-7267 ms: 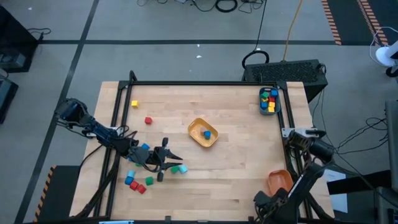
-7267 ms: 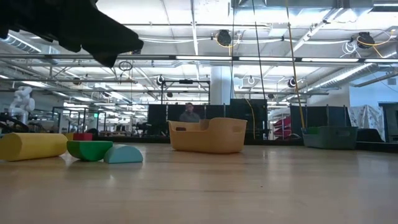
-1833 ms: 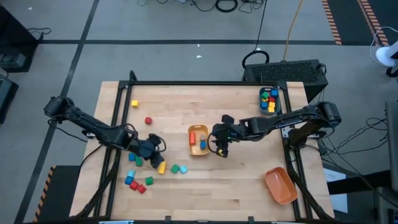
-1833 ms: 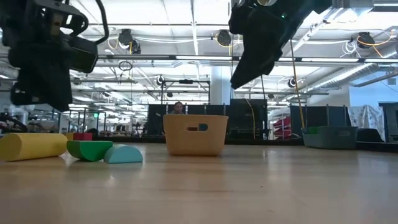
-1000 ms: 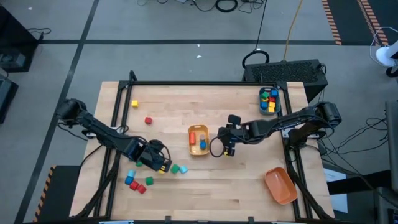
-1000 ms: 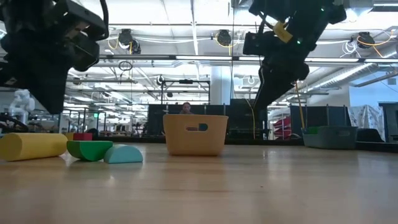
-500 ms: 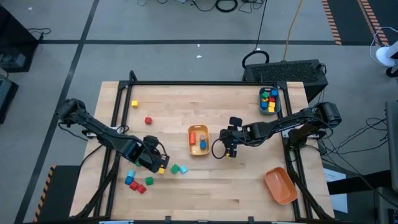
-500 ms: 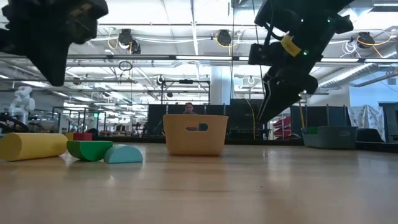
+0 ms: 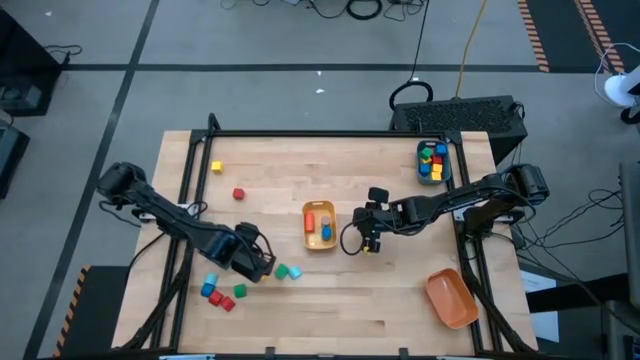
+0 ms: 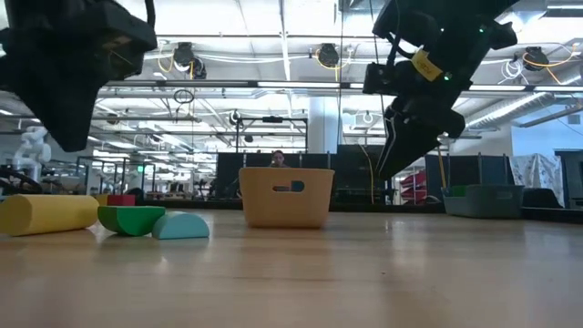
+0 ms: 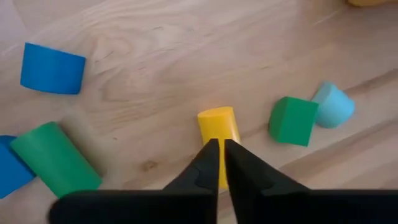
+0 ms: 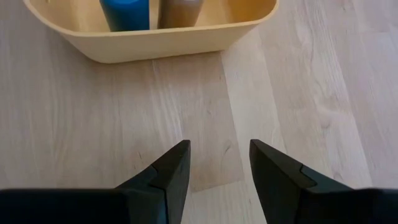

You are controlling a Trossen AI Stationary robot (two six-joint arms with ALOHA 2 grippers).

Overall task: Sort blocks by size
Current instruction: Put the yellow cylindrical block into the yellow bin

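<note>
My left gripper (image 11: 219, 149) hangs shut above a yellow cylinder block (image 11: 217, 124) that lies on its side on the table. It is clear of the block in the low view (image 10: 64, 137). Around it lie a green cube (image 11: 292, 119), a cyan block (image 11: 333, 106), a green cylinder (image 11: 56, 158) and a blue block (image 11: 53, 68). My right gripper (image 12: 217, 146) stands open over bare wood just right of the yellow bin (image 9: 320, 222). The bin holds a blue cylinder (image 12: 127, 12) and a tan one (image 12: 180, 11).
A yellow cube (image 9: 216, 167) and a red block (image 9: 239, 194) lie far left. Red, blue and green blocks (image 9: 222, 295) cluster near left. A teal bin (image 9: 431, 162) with blocks stands far right, and an orange bin (image 9: 450, 300) near right. The yellow bin lies between the arms.
My left gripper has tipped to point more steeply down over the yellow cylinder and now hides it in the high view. The cylinder has stayed where it lay.
</note>
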